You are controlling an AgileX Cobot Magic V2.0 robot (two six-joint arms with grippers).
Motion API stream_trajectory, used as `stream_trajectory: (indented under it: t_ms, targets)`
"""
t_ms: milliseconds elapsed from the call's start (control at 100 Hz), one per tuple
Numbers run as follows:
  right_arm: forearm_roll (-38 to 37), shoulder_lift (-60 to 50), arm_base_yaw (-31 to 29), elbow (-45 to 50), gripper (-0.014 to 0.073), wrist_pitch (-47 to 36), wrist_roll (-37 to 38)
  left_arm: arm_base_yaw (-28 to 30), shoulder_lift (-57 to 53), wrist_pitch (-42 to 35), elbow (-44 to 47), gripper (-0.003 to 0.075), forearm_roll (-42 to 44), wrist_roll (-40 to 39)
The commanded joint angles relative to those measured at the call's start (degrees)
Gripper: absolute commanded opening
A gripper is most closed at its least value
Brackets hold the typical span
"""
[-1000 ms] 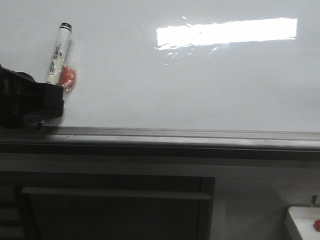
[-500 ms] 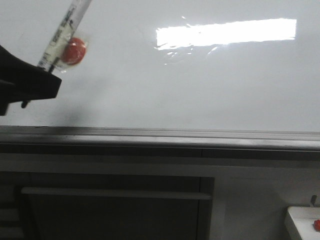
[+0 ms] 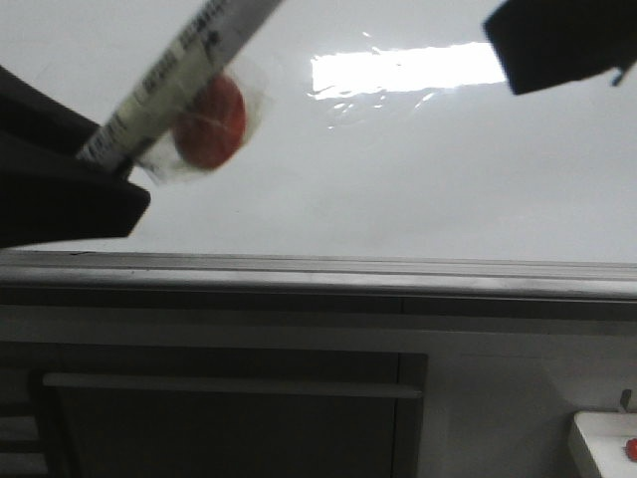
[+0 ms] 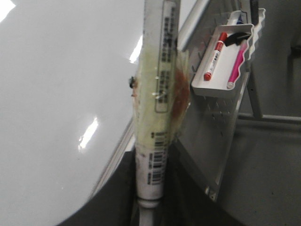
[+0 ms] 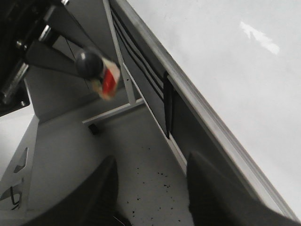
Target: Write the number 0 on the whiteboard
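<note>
Whiteboard (image 3: 418, 169), glossy and reflecting a bright light strip, stands unmarked above its grey metal ledge (image 3: 328, 271); no number 0 shows anywhere on it in any view, so by the look of things the writing has yet to begin. The left gripper (image 3: 70, 194), a dark mass at the left edge of the front view, is clamped on the lower end of a white marker pen (image 3: 174, 75) that slants up and to the right in front of the board, a red disc taped in clear film (image 3: 209, 121) to its barrel. The left wrist view shows that barrel (image 4: 157, 117) rising out of the grip, with a small tray of spare markers (image 4: 225, 61) hanging beyond the board's edge. The right gripper (image 5: 148, 188) has its two dark fingers set well apart and holds nothing; in the front view it hangs at the upper right (image 3: 562, 40), in front of the light strip. Its wrist camera catches the pen's dark rounded end (image 5: 89, 61). The risk from here appears twofold: if that end is a cap, no ink can reach the board until the free gripper pulls it off, and a pen held this steeply, low on the barrel, could pivot or slip once pressed to the slick surface.
</note>
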Motion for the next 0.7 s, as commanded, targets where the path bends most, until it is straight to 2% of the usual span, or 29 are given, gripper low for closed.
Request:
stream_trajectory:
  t_ms: [0,280,580,650,690]
  targets:
    - [2.49,2.36,3.07,-3.34,0.0307,-3.93,-2.26,-0.64,1.68,-3.56,-1.5,-0.0017,0.81,-0.11]
    - [2.49,9.89,9.37,-6.74,0.0307,-4.8,-2.66,-0.64,6.75,-6.16,-1.37,-0.0017,1.02,-0.11]
    - [2.49,12.63,10.1,-7.34,0.0303,-5.01,-2.66,-0.64,6.75,-7.44,-1.37,-0.0017,1.02,-0.11]
    - [2.49,12.6,10.1,-7.34,0.0247,-5.24,-2.66,-0.64,6.75,-7.44,-1.37,-0.002,1.14,-0.11]
    - [2.49,12.6,10.1,-7.34,0.016,-5.37,-2.66,-0.64,6.75,-7.44,-1.37,-0.002,1.24,-0.11]
